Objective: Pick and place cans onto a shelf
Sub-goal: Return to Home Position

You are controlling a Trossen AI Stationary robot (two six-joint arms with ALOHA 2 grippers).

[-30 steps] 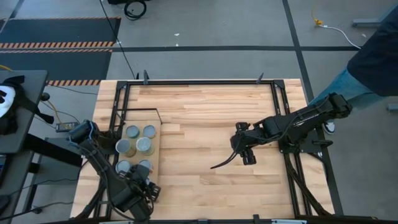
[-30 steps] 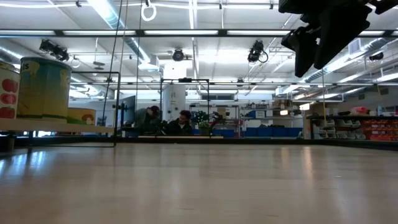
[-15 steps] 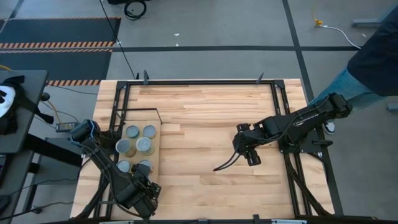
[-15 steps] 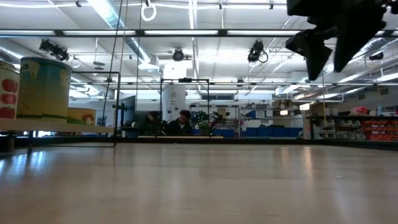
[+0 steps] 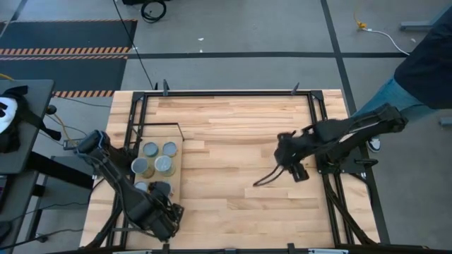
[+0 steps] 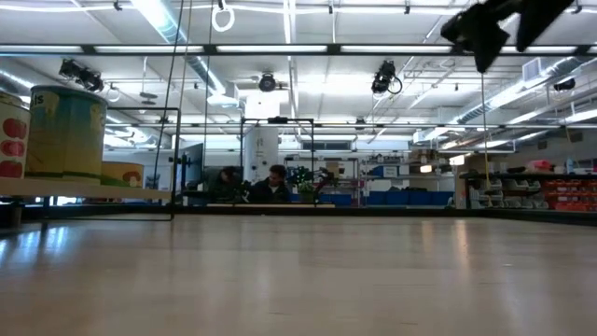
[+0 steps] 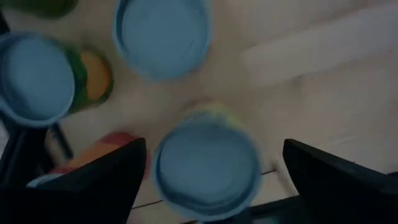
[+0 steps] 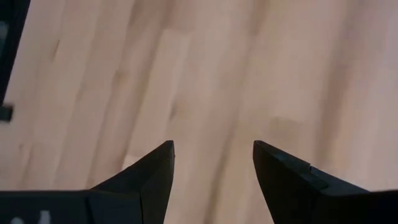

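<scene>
The high camera looks straight down on the whole table [image 5: 233, 137]. The low one sits at table height, facing the far room. Both catch the cans [image 5: 156, 166] on the shelf [image 5: 177, 176] at left. The wrist cameras hang close: left over cans, right over the table.

We see the right arm's two dark fingers [image 8: 143, 183] spread apart, only wood showing in the gap between them. They hang above the light-wood desk [image 8: 261, 68], its planks running slantwise. A dark edge [image 8: 11, 43] crosses one corner.
</scene>
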